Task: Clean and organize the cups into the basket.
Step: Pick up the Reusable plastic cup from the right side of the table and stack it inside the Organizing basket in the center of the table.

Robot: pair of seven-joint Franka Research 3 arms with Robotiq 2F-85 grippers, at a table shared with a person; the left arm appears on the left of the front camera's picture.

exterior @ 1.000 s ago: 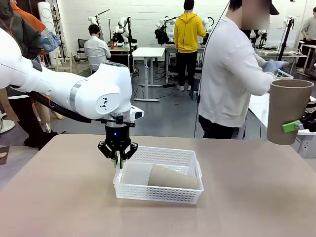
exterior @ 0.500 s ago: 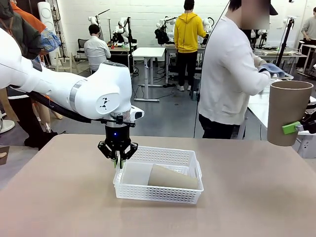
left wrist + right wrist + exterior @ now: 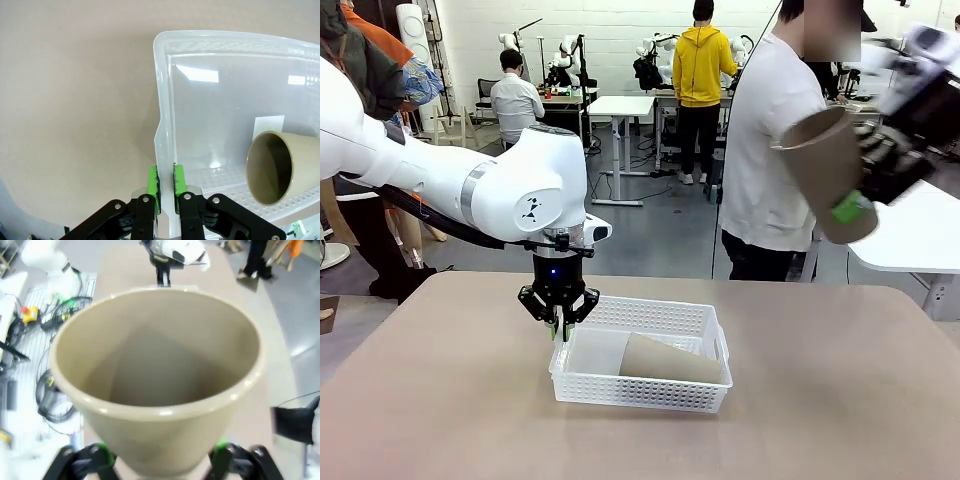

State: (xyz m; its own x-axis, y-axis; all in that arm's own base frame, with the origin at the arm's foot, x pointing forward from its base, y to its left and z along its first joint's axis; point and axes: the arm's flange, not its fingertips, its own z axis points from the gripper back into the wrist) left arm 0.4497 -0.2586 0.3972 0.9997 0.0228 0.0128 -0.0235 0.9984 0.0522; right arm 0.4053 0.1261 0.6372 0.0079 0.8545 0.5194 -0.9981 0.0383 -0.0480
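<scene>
Cup [image 3: 825, 170] swung up-left, clamped between right fingers [image 3: 847, 209]; left fingers [image 3: 153, 182] pinch basket [image 3: 162, 90] rim

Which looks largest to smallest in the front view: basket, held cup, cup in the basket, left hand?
1. basket.
2. held cup, blurred; its distance is unclear, so unsure against the next.
3. cup in the basket, partly hidden.
4. left hand.

Bright, even overhead light fills the room, leaving only a faint shadow beside the basket [image 3: 640, 390] on the table [image 3: 840, 400]. Ceiling lamps glare white on its glossy floor. The raised cup [image 3: 825, 165] at far right is motion-smeared. The right wrist view is soft, with bowed edges.
</scene>
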